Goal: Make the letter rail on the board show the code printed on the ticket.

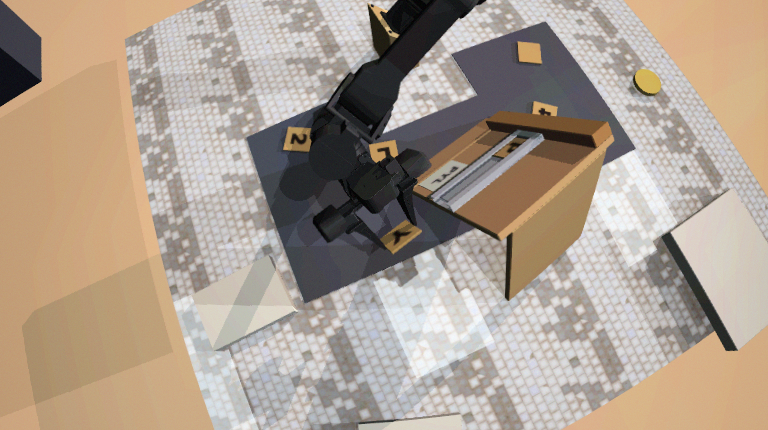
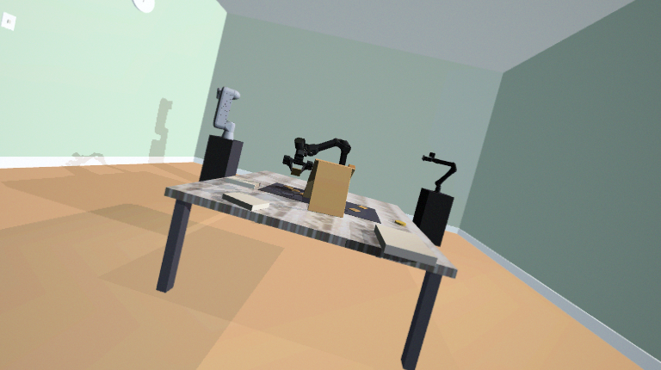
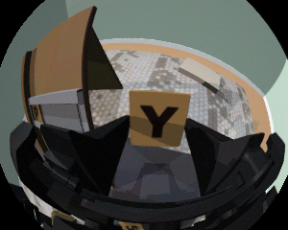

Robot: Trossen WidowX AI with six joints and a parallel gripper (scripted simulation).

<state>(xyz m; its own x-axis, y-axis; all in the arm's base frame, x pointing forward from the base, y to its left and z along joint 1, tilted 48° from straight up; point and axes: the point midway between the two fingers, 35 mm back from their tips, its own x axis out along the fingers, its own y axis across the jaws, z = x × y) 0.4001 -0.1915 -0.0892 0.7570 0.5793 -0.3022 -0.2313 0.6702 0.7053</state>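
A yellow disc point(image 1: 646, 81) lies at the upper right of the top view on the mosaic table point(image 1: 192, 119), pale slabs (flat, cream-coloured) sit at lower left point(image 1: 242, 302) and right edge point(image 1: 722, 266).

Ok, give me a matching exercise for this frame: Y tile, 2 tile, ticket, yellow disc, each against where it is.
Things:
1. Y tile
2. 2 tile
3. ticket
4. yellow disc

Places:
A. lying on the sloped board, beside the rail
B. on the bare mosaic counter, off the mat
C. between the fingers of the gripper
D. flat on the dark mat, beside the arm

Pairs: 1-C, 2-D, 3-A, 4-B
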